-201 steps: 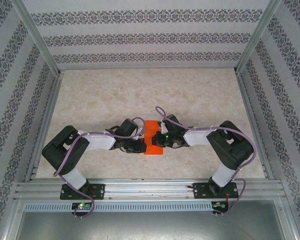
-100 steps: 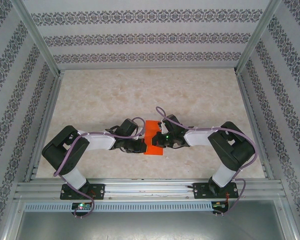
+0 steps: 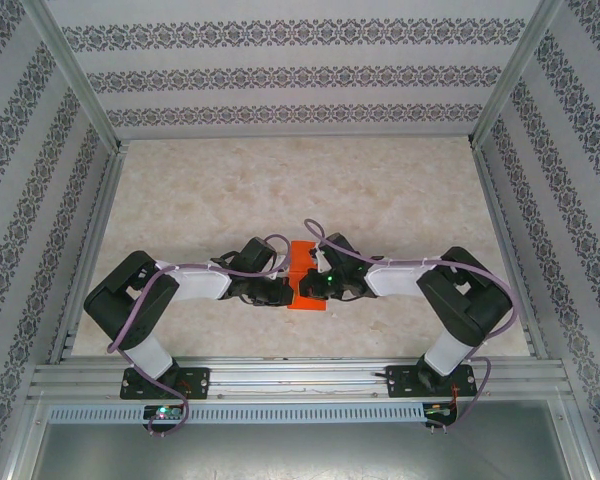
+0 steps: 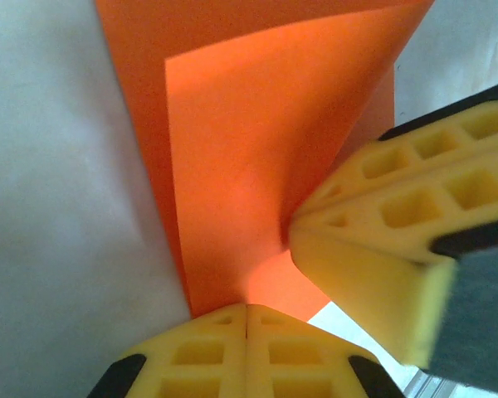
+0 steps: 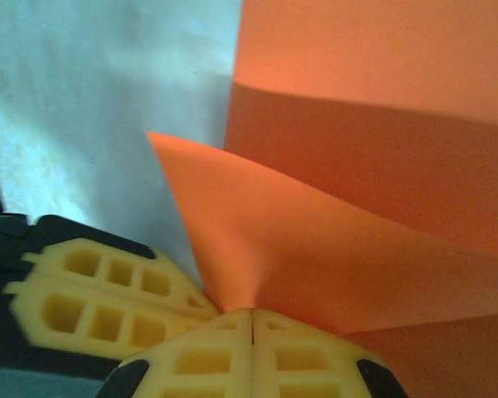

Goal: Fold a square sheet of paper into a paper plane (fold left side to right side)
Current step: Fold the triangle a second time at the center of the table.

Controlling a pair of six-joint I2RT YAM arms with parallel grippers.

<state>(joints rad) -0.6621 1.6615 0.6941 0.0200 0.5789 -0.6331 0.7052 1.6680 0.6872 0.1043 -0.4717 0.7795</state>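
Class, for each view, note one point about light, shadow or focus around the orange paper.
Top external view: even light, the square sheet of paper small but crisp. Left wrist view: its raised flap glows brighter than the shaded strip; the right end effector's fingers look soft. Right wrist view: a darker shadow band under the lifted fold; table blurred.

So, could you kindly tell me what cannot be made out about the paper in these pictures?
- Top view: the left jaws and right jaws cover much of the square sheet of paper; its creases are too small to read.
- Left wrist view: the right jaws hide the sheet's lower right part; its top is cut off by the frame.
- Right wrist view: the sheet's lifted part hides what lies beneath it.
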